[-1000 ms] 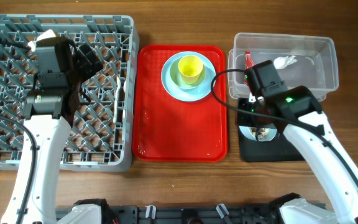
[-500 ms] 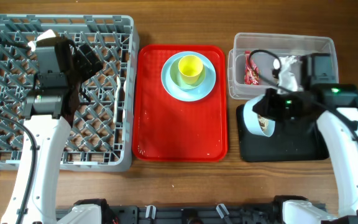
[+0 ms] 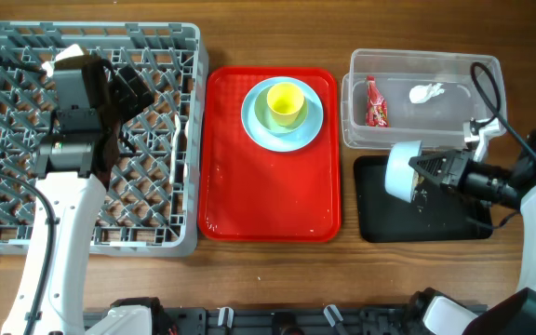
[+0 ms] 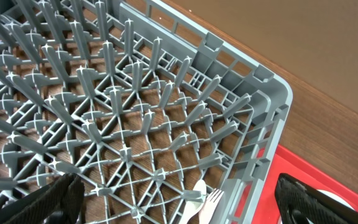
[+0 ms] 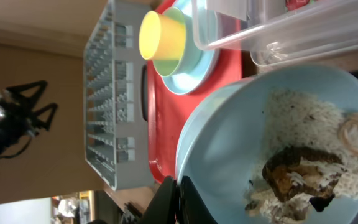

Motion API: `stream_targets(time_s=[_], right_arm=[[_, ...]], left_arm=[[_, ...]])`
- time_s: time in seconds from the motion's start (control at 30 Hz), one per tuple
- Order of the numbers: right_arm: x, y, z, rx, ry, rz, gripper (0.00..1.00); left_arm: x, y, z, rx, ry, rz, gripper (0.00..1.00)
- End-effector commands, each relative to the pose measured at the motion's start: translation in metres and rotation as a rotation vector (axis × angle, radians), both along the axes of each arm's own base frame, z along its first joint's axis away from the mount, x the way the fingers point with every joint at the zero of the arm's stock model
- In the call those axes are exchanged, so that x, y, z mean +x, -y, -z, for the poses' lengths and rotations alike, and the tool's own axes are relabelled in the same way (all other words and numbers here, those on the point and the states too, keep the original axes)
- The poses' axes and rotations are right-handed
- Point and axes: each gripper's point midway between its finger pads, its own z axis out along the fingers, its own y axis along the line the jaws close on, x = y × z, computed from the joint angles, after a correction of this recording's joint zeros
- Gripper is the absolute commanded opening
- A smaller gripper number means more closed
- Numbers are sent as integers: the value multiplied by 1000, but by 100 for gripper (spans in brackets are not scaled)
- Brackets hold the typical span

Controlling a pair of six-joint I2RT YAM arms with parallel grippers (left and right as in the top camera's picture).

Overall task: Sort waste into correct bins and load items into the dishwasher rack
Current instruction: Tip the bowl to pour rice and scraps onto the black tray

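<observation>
My right gripper (image 3: 423, 173) is shut on the rim of the small pale blue bowl (image 3: 399, 170) and holds it tipped on its side above the black tray (image 3: 454, 220). In the right wrist view my fingers (image 5: 179, 198) pinch the bowl (image 5: 241, 118), with beige-white food scraps (image 5: 303, 171) clinging inside it. The clear tub (image 3: 487, 102) holds the red wrapper (image 3: 375, 102) and the white tissue (image 3: 426, 92). The yellow cup (image 3: 285, 102) stands on the pale blue plate (image 3: 311, 127). My left gripper (image 3: 127, 87) hangs open over the grey rack (image 3: 156, 186). The white spoon and fork (image 4: 202, 202) lie in the rack.
The flat red serving tray (image 3: 268, 195) lies between the rack and the bins and carries the plate and cup at its far end. The black tray sits just in front of the clear tub. Bare wooden table (image 3: 277, 270) runs along the front.
The right arm has swung out to the right and turned the bowl from upright on the black tray to lying on its side above it. The left arm has not moved.
</observation>
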Motion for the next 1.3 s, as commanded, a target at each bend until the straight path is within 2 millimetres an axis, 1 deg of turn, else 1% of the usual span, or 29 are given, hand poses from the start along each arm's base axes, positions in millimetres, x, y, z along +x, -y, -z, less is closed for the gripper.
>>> stream_targets(time_s=[0.0, 0.1, 0.23, 0.4, 0.43, 0.53, 0.63, 0.7, 0.87, 1.0, 1.07, 1.13, 1.2, 1.27], right_arm=[[1, 0, -12, 94, 117, 10, 4], [2, 8, -11, 144, 176, 51, 4], [2, 15, -19, 246, 304, 78, 4], [-2, 18, -6, 243, 293, 104, 4], [-1, 18, -6, 235, 305, 102, 4], [6, 23, -16, 271, 336, 105, 5], [6, 23, -14, 275, 323, 110, 5], [3, 21, -8, 276, 307, 114, 5], [10, 26, -17, 319, 309, 122, 4], [1, 18, -6, 334, 280, 126, 4], [4, 21, -8, 337, 286, 128, 4], [13, 28, -13, 346, 286, 138, 4], [7, 23, -19, 390, 307, 114, 4], [1, 18, -12, 374, 293, 119, 4]], left_arm=[[2, -2, -9, -12, 26, -11, 100], [2, -1, -9, -13, 26, -11, 100], [2, -1, -9, -13, 26, -11, 100], [2, -1, -9, -13, 26, -11, 100], [2, -2, -9, -12, 26, -11, 100], [2, -1, -9, -12, 26, -10, 100], [2, -2, -9, -12, 26, -11, 100], [2, -1, -9, -13, 26, -11, 100], [2, -1, -9, -13, 26, -11, 100], [2, -1, -9, -13, 26, -11, 100], [2, -1, -9, -12, 26, -10, 100], [2, -1, -9, -12, 26, -10, 100], [2, -1, -9, -12, 26, -10, 100], [2, -1, -9, -13, 26, -11, 100]])
